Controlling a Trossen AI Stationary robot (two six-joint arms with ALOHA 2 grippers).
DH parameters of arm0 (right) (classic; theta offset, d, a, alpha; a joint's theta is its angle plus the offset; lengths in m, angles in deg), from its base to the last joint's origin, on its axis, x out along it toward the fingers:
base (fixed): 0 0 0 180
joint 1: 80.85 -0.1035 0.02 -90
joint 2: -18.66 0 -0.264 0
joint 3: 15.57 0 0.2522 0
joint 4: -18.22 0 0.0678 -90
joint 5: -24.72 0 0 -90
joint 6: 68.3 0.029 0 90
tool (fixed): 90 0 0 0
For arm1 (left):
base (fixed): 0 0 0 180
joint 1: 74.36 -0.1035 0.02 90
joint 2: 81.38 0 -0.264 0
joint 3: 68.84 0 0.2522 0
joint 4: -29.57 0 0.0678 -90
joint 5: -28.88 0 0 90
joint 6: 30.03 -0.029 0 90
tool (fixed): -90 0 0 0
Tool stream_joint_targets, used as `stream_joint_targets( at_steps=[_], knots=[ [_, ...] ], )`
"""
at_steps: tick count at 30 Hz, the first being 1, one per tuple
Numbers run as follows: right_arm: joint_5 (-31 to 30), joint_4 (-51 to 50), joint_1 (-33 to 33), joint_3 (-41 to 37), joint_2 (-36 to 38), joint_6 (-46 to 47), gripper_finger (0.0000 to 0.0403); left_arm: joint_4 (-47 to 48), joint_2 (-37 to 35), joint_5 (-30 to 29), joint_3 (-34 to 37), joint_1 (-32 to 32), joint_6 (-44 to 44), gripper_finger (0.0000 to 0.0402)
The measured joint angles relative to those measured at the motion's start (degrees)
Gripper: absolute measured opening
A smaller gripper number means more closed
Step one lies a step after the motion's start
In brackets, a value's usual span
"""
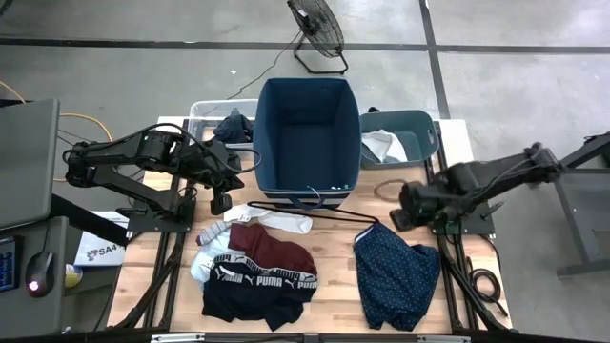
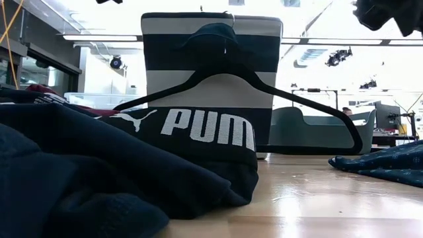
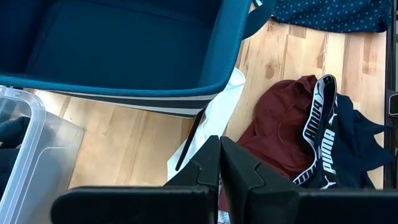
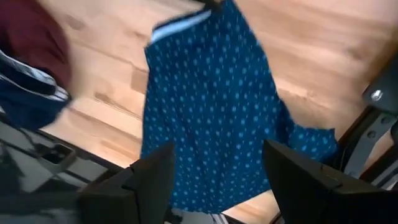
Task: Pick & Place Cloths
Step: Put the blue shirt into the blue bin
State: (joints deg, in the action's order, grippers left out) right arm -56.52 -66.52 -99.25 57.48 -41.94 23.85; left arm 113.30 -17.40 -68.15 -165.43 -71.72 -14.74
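Note:
Several cloths lie on the wooden table. A navy white-dotted cloth (image 1: pixel 396 276) lies spread near the right front. At the left front, a white cloth (image 1: pixel 272 221), a maroon one (image 1: pixel 278 250), a pale blue-grey one (image 1: pixel 203 264) and a black one with a PUMA waistband (image 1: pixel 253 291) lie in a pile. My right gripper (image 4: pixel 217 180) hangs open above the dotted cloth (image 4: pixel 211 106), clear of it. My left gripper (image 3: pixel 219 158) is shut on nothing and hovers above the table by the white cloth (image 3: pixel 214 118).
A tall blue bin (image 1: pixel 307 143) stands at the far middle. A clear tub (image 1: pixel 212 122) holding a dark cloth stands to its left, and a teal tub (image 1: pixel 412 138) holding a white cloth to its right. A thin black hanger (image 1: pixel 319 212) hangs upright before the blue bin.

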Motion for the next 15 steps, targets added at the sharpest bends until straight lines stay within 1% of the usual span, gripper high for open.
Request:
stream_joint_targets(
  at_steps=[7, 10, 15],
  knots=[
    [-1.14, 4.67, -13.00, 0.00, -5.99, 11.20, 0.0233, 0.00, 0.00, 0.01, 0.00, 0.02, 0.00, 0.0005],
    [-1.78, 5.36, -17.60, 0.00, -8.08, 16.30, 0.0233, 0.00, 0.00, 0.01, -0.01, 0.00, 0.00, 0.0005],
    [-1.14, 5.47, -23.97, 0.00, -11.07, 24.30, 0.0233, 0.00, 0.00, 0.00, 0.00, 0.00, 0.00, 0.0005]
  ],
)
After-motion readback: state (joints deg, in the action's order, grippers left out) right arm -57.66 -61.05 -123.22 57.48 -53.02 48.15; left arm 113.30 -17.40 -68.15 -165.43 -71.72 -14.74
